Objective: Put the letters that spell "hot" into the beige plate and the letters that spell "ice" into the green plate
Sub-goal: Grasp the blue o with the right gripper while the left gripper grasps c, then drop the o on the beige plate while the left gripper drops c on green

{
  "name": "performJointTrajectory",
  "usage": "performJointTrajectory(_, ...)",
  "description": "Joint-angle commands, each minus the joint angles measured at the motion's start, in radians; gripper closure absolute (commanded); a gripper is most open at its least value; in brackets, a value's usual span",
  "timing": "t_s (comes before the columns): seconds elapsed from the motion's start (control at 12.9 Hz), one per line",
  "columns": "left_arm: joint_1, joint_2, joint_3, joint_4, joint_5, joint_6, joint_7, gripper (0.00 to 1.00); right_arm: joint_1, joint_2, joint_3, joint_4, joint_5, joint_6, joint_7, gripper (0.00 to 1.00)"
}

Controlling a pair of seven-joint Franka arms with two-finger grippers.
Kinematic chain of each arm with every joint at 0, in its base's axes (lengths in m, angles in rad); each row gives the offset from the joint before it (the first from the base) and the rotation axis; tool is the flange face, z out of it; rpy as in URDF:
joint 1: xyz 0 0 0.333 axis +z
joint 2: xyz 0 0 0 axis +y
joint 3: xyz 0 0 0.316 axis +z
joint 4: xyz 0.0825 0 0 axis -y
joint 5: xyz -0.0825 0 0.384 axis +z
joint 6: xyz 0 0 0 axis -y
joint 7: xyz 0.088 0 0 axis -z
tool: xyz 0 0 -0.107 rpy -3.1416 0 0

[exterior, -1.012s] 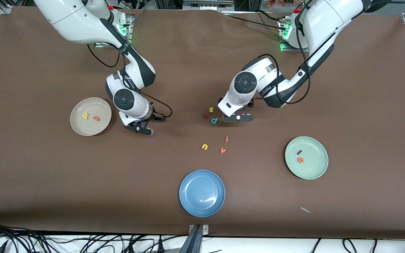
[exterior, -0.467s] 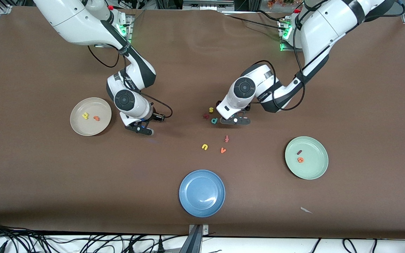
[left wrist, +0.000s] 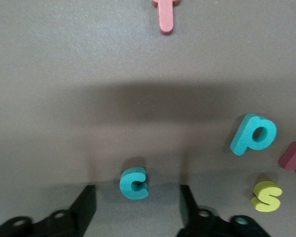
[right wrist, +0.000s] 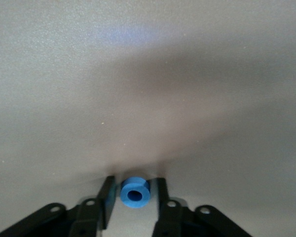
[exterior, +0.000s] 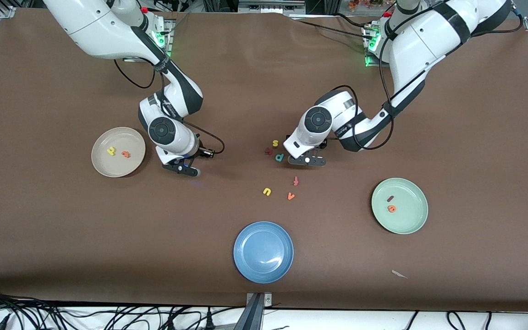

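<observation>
My left gripper (exterior: 307, 160) is low over the middle of the table, open, with the teal c (left wrist: 134, 182) lying between its fingers and a gap on each side. My right gripper (exterior: 181, 168) is down on the table beside the beige plate (exterior: 103, 167). Its fingers stand narrowly either side of the blue o (right wrist: 126, 191), with a sliver of gap showing. The beige plate holds the yellow h (exterior: 111, 150) and the orange t (exterior: 126, 154). In the green plate (exterior: 410, 220) lie the dark red i (exterior: 390, 198) and the orange e (exterior: 391, 209).
Beside the left gripper lie a teal p (exterior: 279, 157), a yellow s (exterior: 275, 143) and a dark red letter (exterior: 268, 151). Nearer the camera are a red-orange f (exterior: 295, 181), a yellow u (exterior: 267, 191), an orange v (exterior: 291, 196) and a blue plate (exterior: 245, 256).
The right gripper's fingers have drawn in around the blue o. The left gripper has come straight down toward the table.
</observation>
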Motion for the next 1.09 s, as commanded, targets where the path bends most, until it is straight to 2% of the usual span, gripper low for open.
performJointTrajectory(0.0, -0.004, -0.003, 0.007, -0.006, 0.03, 0.016, 0.007, 0.41, -0.001, 0.007, 0.003, -0.014, -0.008, 0.017, 0.006, 0.72)
performJointTrajectory(0.08, -0.005, -0.003, 0.01, -0.006, 0.028, 0.014, 0.007, 0.55, -0.001, 0.007, 0.003, -0.014, -0.008, 0.017, 0.005, 0.74)
performJointTrajectory(0.23, 0.001, -0.003, 0.012, -0.006, 0.028, 0.016, 0.007, 0.74, 0.0, 0.007, 0.003, -0.014, -0.008, 0.016, 0.006, 0.81)
performJointTrajectory(0.39, 0.007, -0.004, 0.01, -0.001, 0.028, 0.01, 0.023, 1.0, -0.001, 0.007, 0.003, -0.014, -0.008, 0.016, 0.006, 0.84)
performJointTrajectory(0.62, 0.013, -0.032, 0.007, 0.005, 0.016, -0.021, 0.017, 1.0, 0.0, -0.003, 0.003, 0.003, -0.006, -0.027, 0.01, 0.84)
performJointTrajectory(0.86, 0.059, -0.09, -0.029, 0.06, 0.01, -0.175, 0.029, 1.0, -0.003, -0.036, -0.001, 0.086, -0.008, -0.194, 0.003, 0.84)
performJointTrajectory(1.01, 0.108, -0.09, -0.053, 0.129, -0.008, -0.238, 0.08, 1.0, -0.006, -0.055, -0.029, 0.165, -0.008, -0.326, -0.019, 0.84)
